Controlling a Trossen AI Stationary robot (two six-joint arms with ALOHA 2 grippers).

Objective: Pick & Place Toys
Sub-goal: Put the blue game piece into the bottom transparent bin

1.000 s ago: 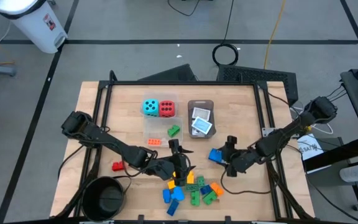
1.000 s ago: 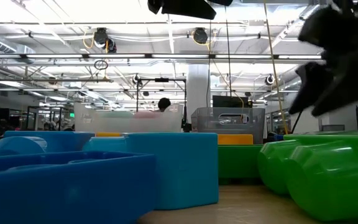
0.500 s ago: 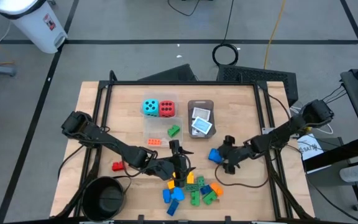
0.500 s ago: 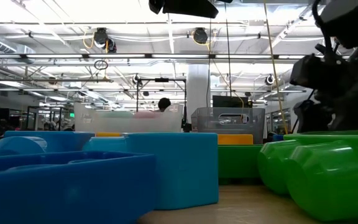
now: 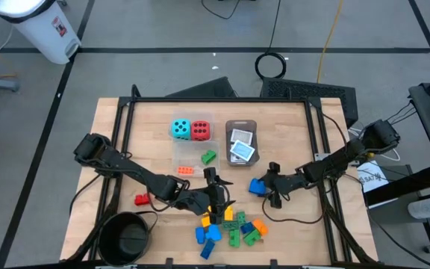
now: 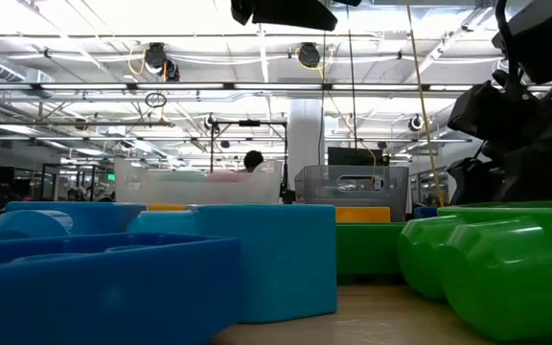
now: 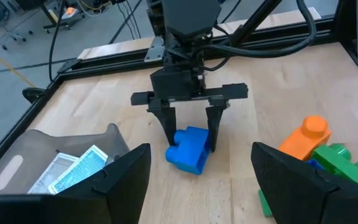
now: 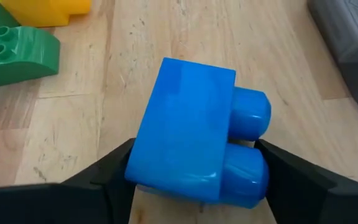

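Note:
A blue brick (image 5: pixel 257 186) lies on its side on the wooden table, right of centre; it also shows in the right wrist view (image 8: pixel 194 149) and the left wrist view (image 7: pixel 188 149). My right gripper (image 5: pixel 266 185) is closed on it, with one finger on each side of it. My left gripper (image 5: pixel 216 200) is open and empty over a pile of several bricks (image 5: pixel 234 224) near the front edge. An orange brick (image 7: pixel 308 133) and a green brick (image 7: pixel 344 163) of that pile lie just ahead of it. The teal die (image 5: pixel 180 128) and the red die (image 5: pixel 199 131) stand in a clear tub. My right gripper's fingers (image 7: pixel 166 124) come slanting down from the table's right side and stand close against the blue brick's two sides (image 8: pixel 143 155). They grip it. The brick lies on the table.
A clear tub (image 5: pixel 192 153) holds a green brick (image 5: pixel 209 157) and an orange brick (image 5: pixel 186 170). A grey tray (image 5: pixel 241 125) with white cards stands beside it. A red brick (image 5: pixel 141 199) lies at the left, and a black bowl (image 5: pixel 125 237) is at the front left corner.
My right gripper has come down around the blue brick, so that its fingers now stand on either side of it.

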